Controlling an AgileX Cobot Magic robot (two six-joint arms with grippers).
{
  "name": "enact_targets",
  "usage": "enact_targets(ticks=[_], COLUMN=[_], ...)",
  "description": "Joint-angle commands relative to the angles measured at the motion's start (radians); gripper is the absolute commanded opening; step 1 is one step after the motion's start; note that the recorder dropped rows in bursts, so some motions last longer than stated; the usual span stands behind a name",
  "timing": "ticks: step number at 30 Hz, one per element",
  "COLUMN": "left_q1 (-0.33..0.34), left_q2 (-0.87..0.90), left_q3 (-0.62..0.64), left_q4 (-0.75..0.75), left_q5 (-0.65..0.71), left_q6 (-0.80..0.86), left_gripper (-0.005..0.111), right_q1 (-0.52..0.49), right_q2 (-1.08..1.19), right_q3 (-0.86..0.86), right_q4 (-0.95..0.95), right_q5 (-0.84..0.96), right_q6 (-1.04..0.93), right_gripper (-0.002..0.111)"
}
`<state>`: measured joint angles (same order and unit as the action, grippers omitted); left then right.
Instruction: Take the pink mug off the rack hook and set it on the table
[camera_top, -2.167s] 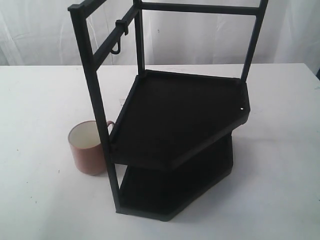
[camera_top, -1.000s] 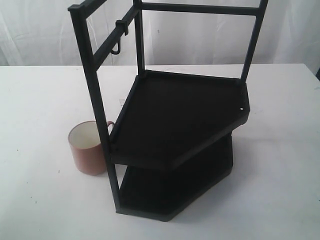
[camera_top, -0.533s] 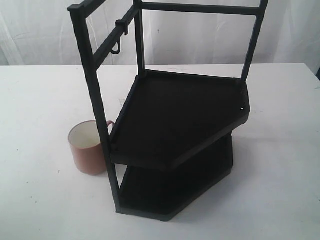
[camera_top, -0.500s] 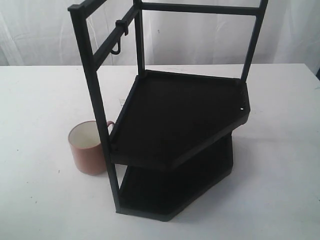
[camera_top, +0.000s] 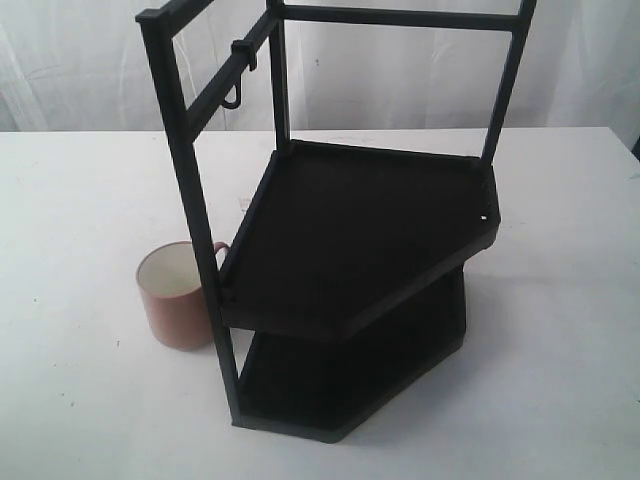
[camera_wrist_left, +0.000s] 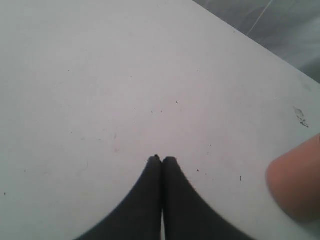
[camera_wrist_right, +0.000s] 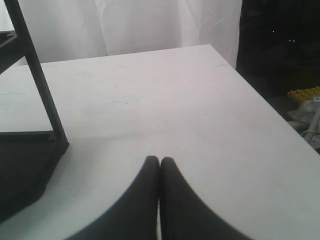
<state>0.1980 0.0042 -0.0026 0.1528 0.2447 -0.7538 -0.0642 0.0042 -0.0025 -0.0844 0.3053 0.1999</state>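
Standing upright on the tabletop (camera_top: 70, 200), the pink mug (camera_top: 178, 305) sits just beside a front post of the rack (camera_top: 360, 240); the rack hook (camera_top: 233, 92) hangs empty (task judged not complete). Jaws of the left gripper (camera_wrist_left: 161, 160) and the right gripper (camera_wrist_right: 159, 160) are closed on nothing. Recommendation: grasp the mug with the left arm.

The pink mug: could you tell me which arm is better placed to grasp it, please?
Probably left. The pink mug stands on the table, left of the rack in the exterior view, and a pink edge shows near the shut left gripper. The shut right gripper faces only rack and table.
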Motion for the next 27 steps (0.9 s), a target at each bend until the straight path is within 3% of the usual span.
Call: enact_targets(ticks=[1,6,15,27], left_q1=[0.003,0.003,0.003,-0.001], left_q2=[-0.004,-0.004,-0.004,-0.004], left_q3=[0.003,0.003,0.003,0.003], left_q4=[-0.006,0.004,0.024,0.034], left_q5=[-0.009,-0.005,-0.011,-0.02], left_q6=[-0.01,0.017,0.446,0.501], left_gripper=[0.0,0.0,0.0,0.0], right_q1=[-0.006,-0.006,-0.006,-0.006], right_q2=[-0.004,-0.004,-0.004,-0.004], right_q3=[0.002,0.002,0.002,0.002], right_q4=[-0.001,-0.001,-0.001,-0.001], right_q5=[-0.008,-0.008,-0.008,-0.008], right_q6=[-0.005,-0.005,-0.005,-0.005], right_gripper=[0.0,0.0,0.0,0.0])
